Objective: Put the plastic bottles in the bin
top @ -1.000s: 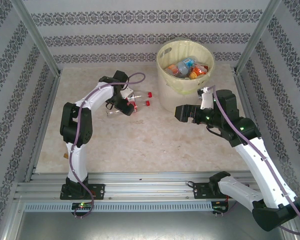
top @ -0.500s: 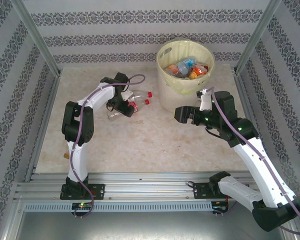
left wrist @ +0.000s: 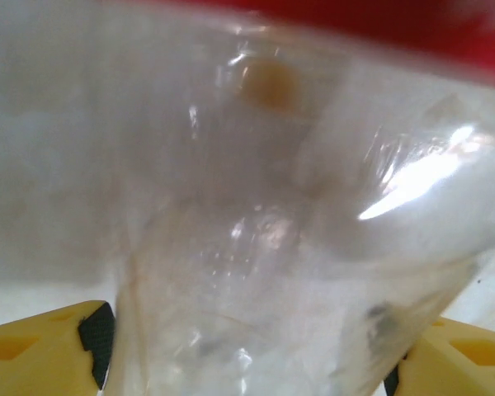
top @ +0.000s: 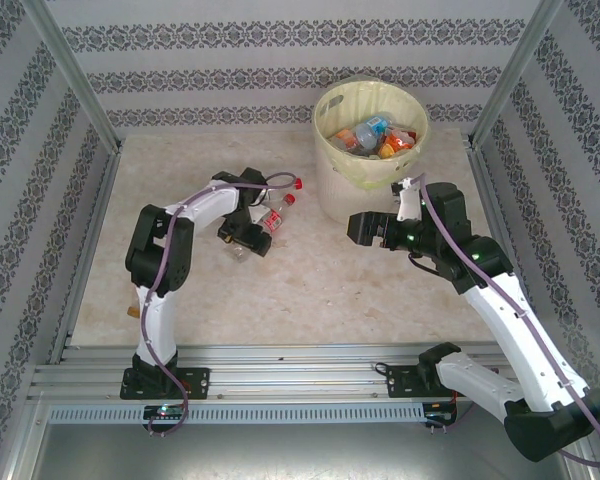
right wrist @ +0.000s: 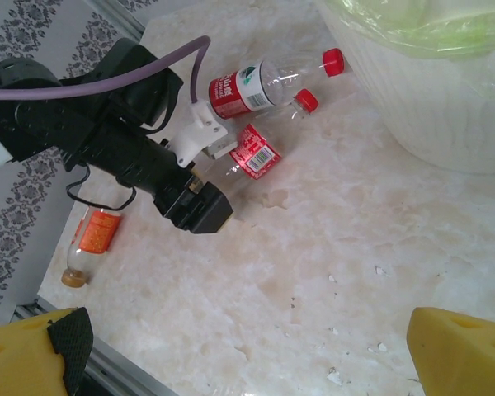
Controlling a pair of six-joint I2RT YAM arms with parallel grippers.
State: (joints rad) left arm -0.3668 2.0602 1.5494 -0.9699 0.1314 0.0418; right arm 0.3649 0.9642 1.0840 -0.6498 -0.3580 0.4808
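Note:
A clear plastic bottle (left wrist: 256,214) with a red label sits between the yellow fingers (left wrist: 41,355) of my left gripper (left wrist: 252,355), touching both, and the gripper is closing on it. From above, that gripper (top: 248,238) is low over the table with this bottle (top: 271,216) under it. A second red-labelled bottle (right wrist: 247,87) with a red cap lies just beyond. The pale-yellow bin (top: 355,185) holds several bottles (top: 375,135). My right gripper (right wrist: 247,363) hangs open and empty beside the bin (right wrist: 429,91), over bare table.
An orange-labelled bottle (right wrist: 95,239) lies alone near the table's left front edge. Patterned walls and metal frame posts enclose the table. Small white flecks dot the marble surface (right wrist: 338,272) under my right gripper.
My left gripper has swung toward the near side and turned at the wrist. The clear bottle pivoted with it. The right arm has barely shifted.

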